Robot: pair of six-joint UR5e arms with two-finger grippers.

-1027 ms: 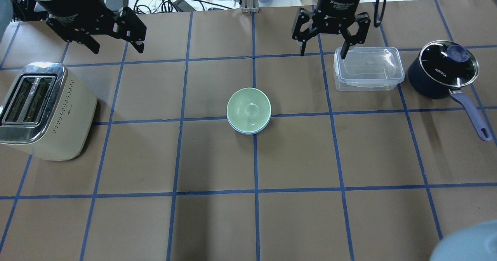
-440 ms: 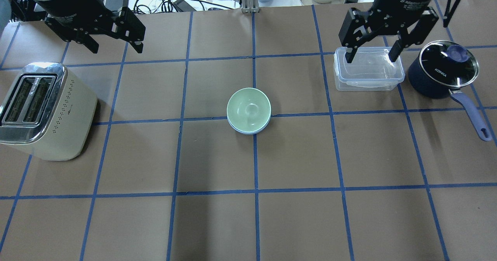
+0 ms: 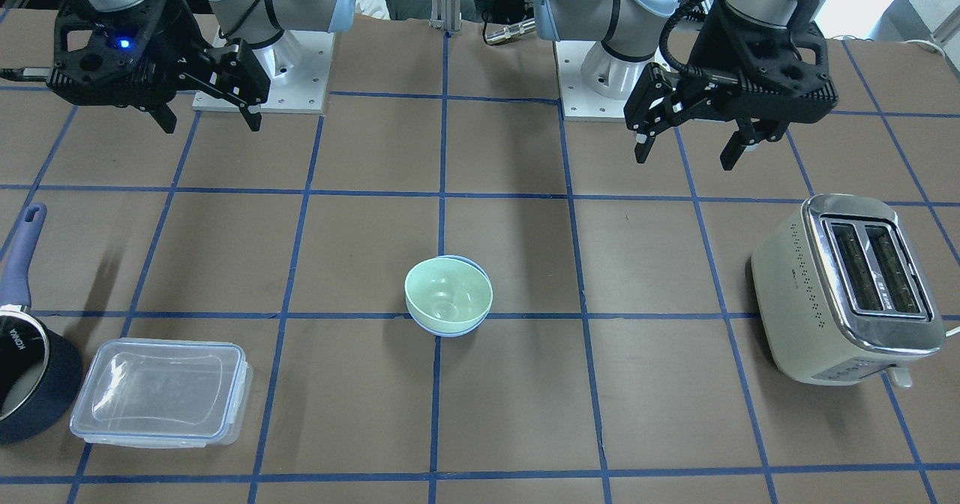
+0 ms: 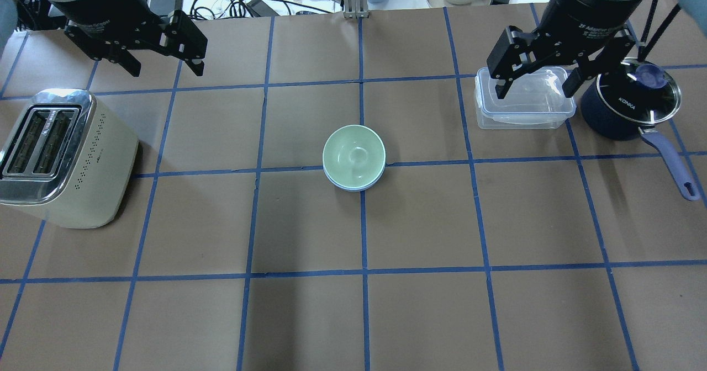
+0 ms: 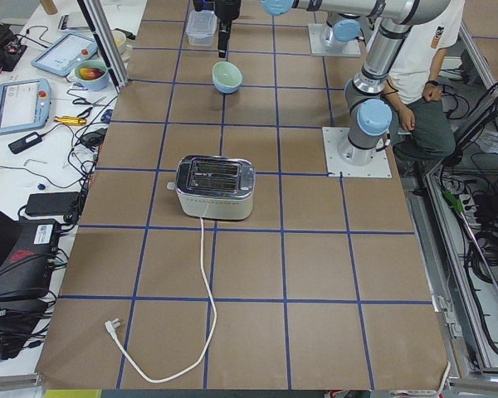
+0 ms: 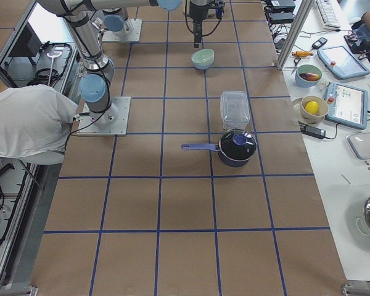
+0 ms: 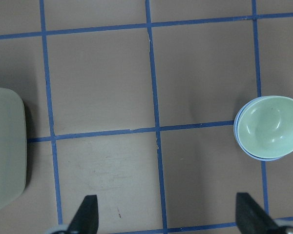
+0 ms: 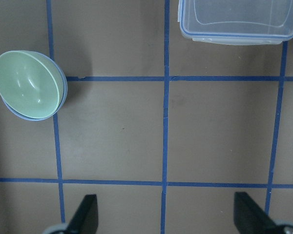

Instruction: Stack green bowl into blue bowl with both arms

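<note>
Bowls nested on counter (image 4: 309, 222): green bowl (image 4: 353, 153) inside blue bowl (image 4: 353, 187).
Left tool (image 4: 165, 70) and right tool (image 4: 534, 93) stand wide and empty, well apart; park them high, so you knock nothing.

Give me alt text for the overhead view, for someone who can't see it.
A glossy mint-green bowl sits nested in a pale blue bowl at the centre of a brown gridded table. The black left gripper and right gripper hang open, away from them.
</note>
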